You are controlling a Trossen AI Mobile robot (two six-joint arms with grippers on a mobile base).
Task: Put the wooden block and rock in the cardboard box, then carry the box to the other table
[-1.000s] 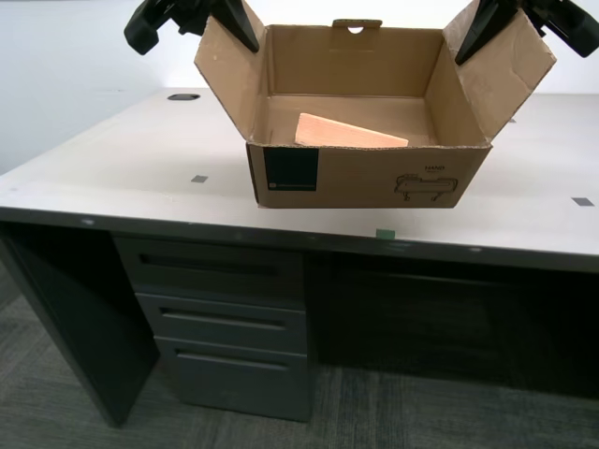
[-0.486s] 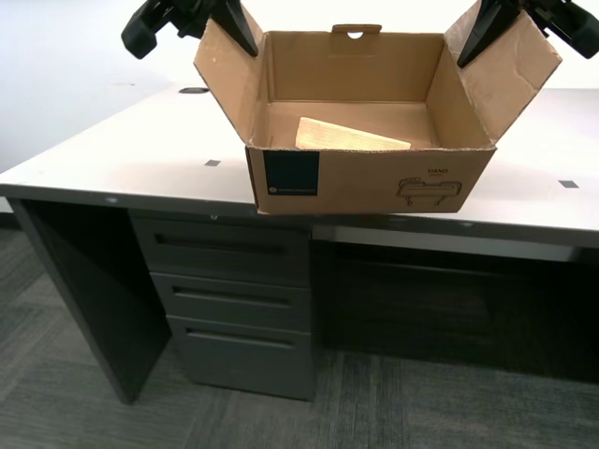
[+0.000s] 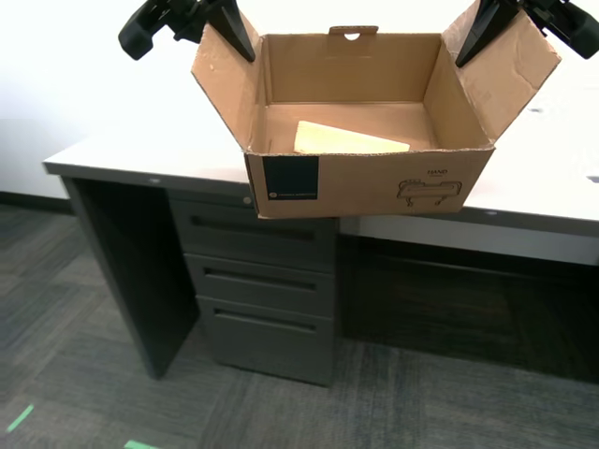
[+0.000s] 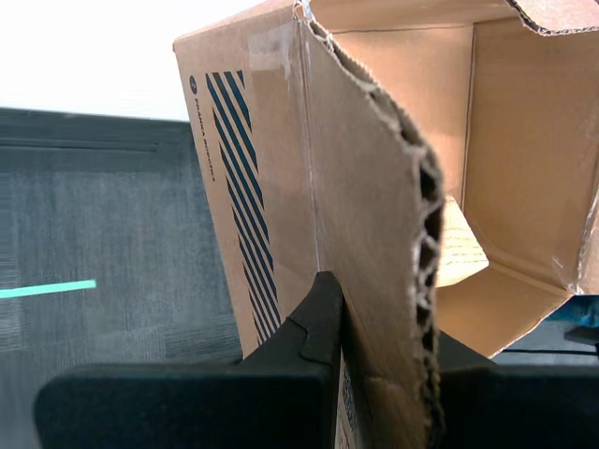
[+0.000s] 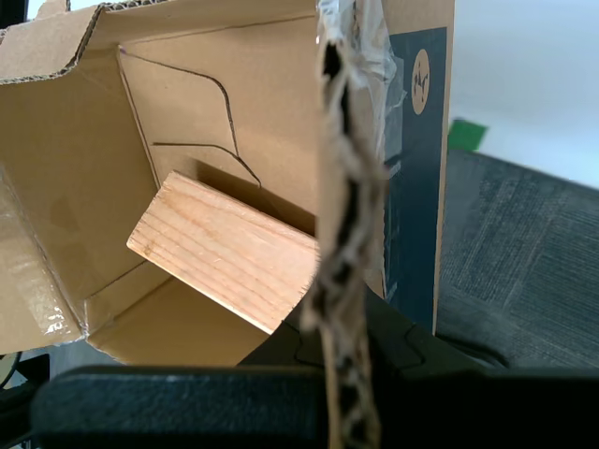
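Note:
The cardboard box [image 3: 365,182] hangs in the air by its two side flaps, its front past the desk edge. My second gripper [image 3: 229,23] is shut on the flap at the exterior view's left, and its jaws clamp the corrugated edge [image 4: 384,355]. My first gripper [image 3: 477,33] is shut on the flap at the exterior view's right [image 5: 342,346]. The wooden block [image 3: 346,138] lies slanted on the box floor, its grain plain in the first wrist view [image 5: 225,248]. The rock is hidden. The other table is out of view.
A smooth white desk [image 3: 122,150] with a grey drawer unit [image 3: 262,281] stands behind and below the box. Dark carpet [image 3: 84,355] carries green tape marks [image 3: 19,417]. A white wall with a dark baseboard [image 3: 28,198] is at the exterior view's left.
The camera has pulled back from the desk: desk and drawers have shrunk and shifted, and more carpet shows. The box stays in the same place in view, both grippers still holding its flaps.

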